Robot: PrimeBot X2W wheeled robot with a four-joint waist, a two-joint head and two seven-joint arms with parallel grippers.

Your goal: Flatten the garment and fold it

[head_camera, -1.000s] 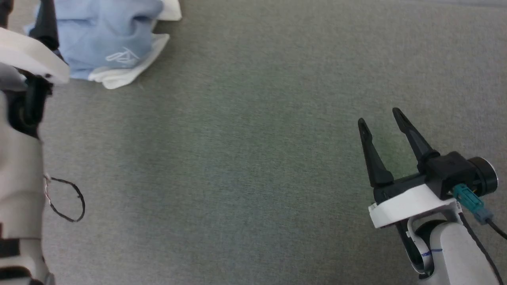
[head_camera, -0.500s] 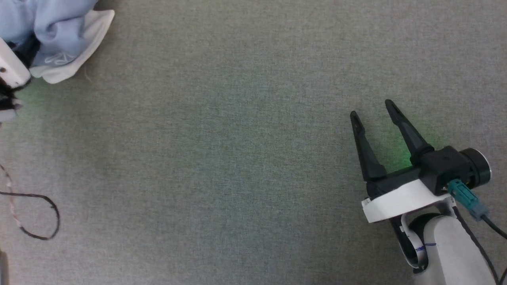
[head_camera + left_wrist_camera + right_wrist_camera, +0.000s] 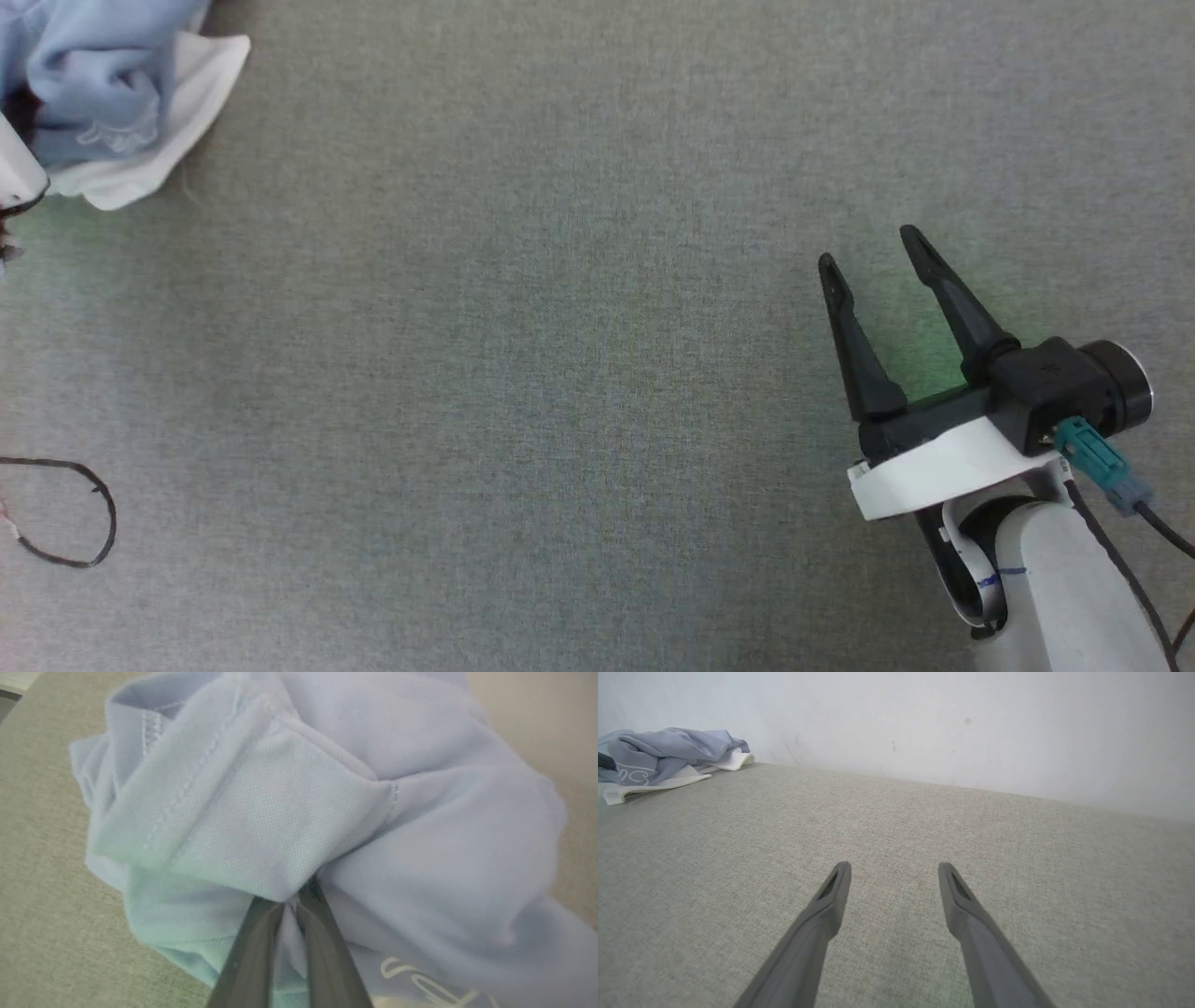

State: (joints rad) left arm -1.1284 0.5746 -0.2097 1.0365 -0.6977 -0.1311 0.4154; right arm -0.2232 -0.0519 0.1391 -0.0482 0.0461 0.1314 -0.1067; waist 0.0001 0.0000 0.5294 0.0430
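A grey woven cloth surface meets a plain white wall. The light blue polo shirt with white trim lies bunched at the head view's upper left, its long axis unclear. My left pincer pinches its fold; my right pincer gapes apart.

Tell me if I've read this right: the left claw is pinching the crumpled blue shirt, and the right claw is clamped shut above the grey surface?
Not quite: the right gripper is open, jaws spread above the grey surface, as the right wrist view shows. The left gripper is indeed shut on the blue shirt.
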